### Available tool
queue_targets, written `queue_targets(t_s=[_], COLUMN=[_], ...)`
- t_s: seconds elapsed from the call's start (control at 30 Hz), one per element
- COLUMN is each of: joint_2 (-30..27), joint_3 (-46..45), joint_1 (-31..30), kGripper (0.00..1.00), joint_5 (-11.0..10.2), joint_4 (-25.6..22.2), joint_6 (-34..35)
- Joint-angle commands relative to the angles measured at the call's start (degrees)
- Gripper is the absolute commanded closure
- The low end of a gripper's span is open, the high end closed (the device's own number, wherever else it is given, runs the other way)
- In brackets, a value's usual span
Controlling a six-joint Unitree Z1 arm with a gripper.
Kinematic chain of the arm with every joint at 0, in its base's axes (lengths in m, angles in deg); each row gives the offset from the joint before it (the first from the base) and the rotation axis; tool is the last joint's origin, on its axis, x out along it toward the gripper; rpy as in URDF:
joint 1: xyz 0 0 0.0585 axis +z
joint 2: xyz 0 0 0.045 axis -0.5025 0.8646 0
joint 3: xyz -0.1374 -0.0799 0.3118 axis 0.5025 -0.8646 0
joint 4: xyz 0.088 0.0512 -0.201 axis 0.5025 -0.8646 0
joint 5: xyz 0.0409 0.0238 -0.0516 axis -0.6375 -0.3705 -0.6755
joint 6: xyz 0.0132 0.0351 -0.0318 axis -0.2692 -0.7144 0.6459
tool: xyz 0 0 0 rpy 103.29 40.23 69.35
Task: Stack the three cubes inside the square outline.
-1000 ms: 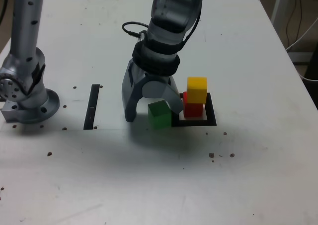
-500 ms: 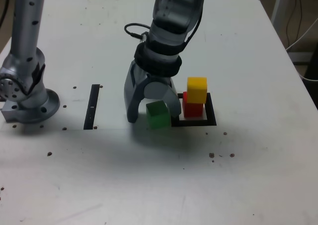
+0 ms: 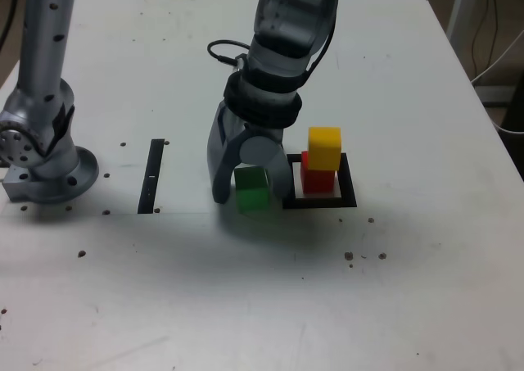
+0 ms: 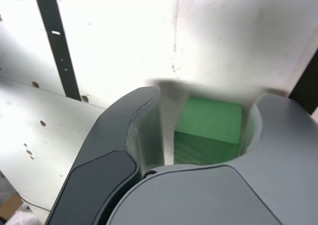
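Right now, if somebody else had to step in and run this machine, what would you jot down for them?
Gripper: jaws down around the green cube, narrow gap on one side in the wrist view; not lifted.
Green cube: on the table, just outside the square outline, on the exterior view's left.
Done: yellow cube sits on red cube inside the outline.
Left: grip green, lift it, set it on yellow.

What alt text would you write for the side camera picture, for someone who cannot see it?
A grey robot arm's gripper reaches down around a green cube on a white table. On the exterior view's right, a yellow cube sits on a red cube inside a black square outline; a black strip lies to the left.
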Motion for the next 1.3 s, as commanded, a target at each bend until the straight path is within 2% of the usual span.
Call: queue_targets(t_s=[0.0,0.07,0.63,1.27], joint_2=[0.12,0.11,-2.15,-11.46], joint_3=[0.22,0.20,0.01,3.51], joint_1=[0.13,0.13,0.13,1.19], kGripper=[0.64,0.67,0.67,0.67], joint_5=[-0.27,-0.38,-0.86,-3.35], joint_4=[0.41,0.60,-0.32,-9.02], joint_6=[-0.22,-0.33,-0.62,-0.31])
